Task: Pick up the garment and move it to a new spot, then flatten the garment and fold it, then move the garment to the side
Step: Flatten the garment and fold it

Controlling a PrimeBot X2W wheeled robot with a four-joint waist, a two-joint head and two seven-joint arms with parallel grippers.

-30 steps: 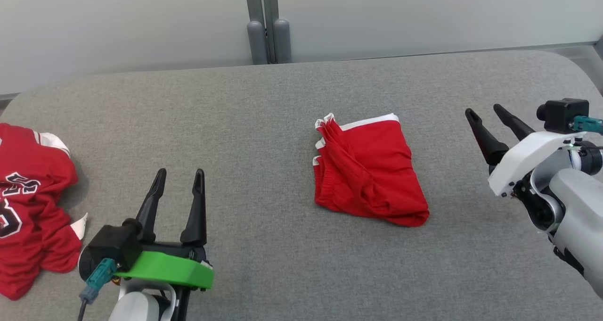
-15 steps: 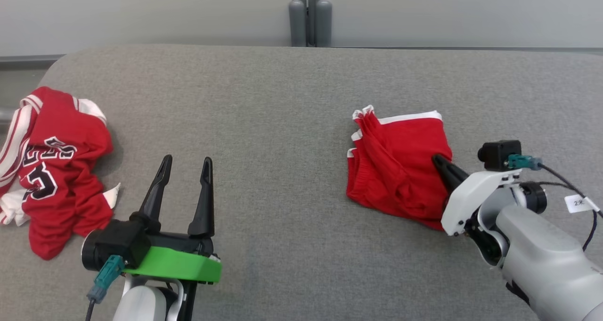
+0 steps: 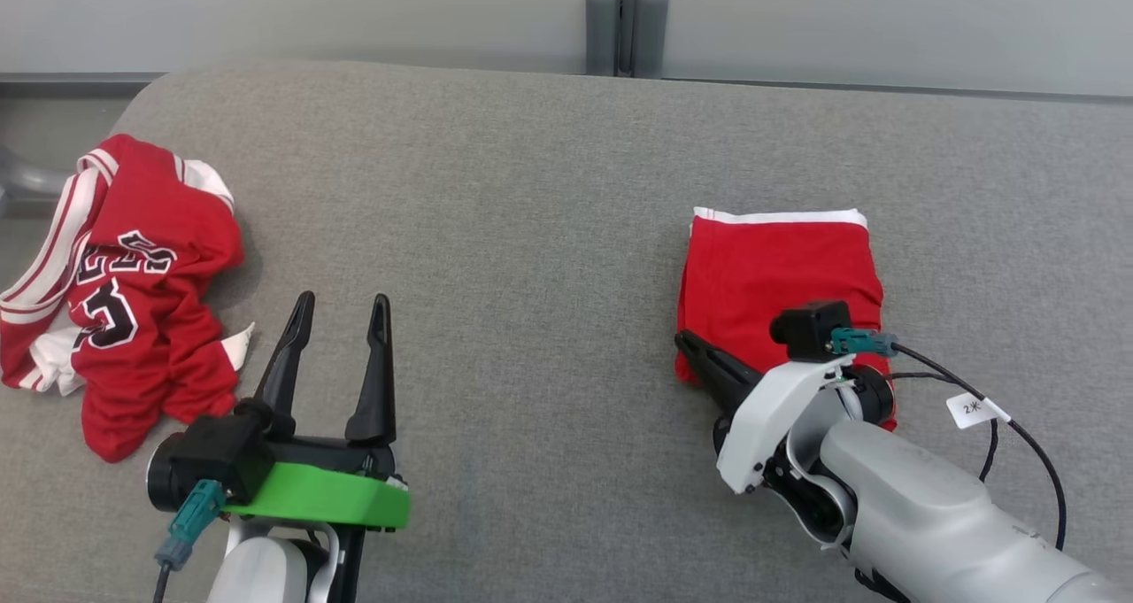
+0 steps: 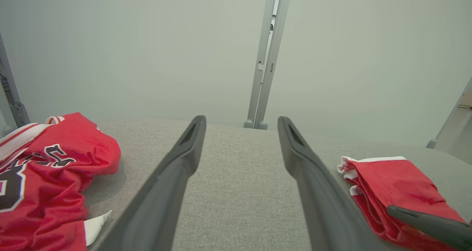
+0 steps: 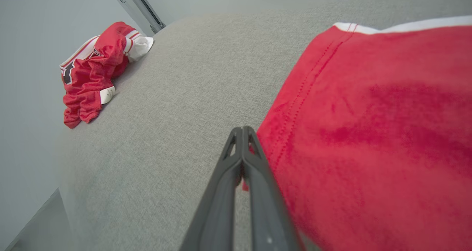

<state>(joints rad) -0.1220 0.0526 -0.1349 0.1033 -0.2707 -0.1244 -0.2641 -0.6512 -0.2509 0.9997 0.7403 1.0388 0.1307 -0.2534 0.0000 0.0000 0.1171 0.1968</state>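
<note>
The garment [image 3: 779, 266], red shorts with a white hem, lies folded as a neat rectangle on the grey table [image 3: 496, 187], right of centre. It also appears in the left wrist view [image 4: 391, 181] and the right wrist view [image 5: 368, 133]. My right gripper [image 3: 683, 340] is shut, low at the garment's near-left corner. In its own view the closed tips [image 5: 241, 130] rest beside the garment's left edge, with no fabric visible between them. My left gripper [image 3: 343, 300] is open and holds nothing, hovering over bare table [image 4: 241, 119] far left of the garment.
A crumpled red jersey [image 3: 133, 275] with black lettering and white trim lies at the table's left end, close to my left gripper. A grey post [image 3: 627, 19] stands behind the far edge. The table's rounded left corner is near the jersey.
The head camera has shifted. My right gripper has closed and swung in from the right to the garment's near-left corner. The garment's bunched left side now lies flat and square.
</note>
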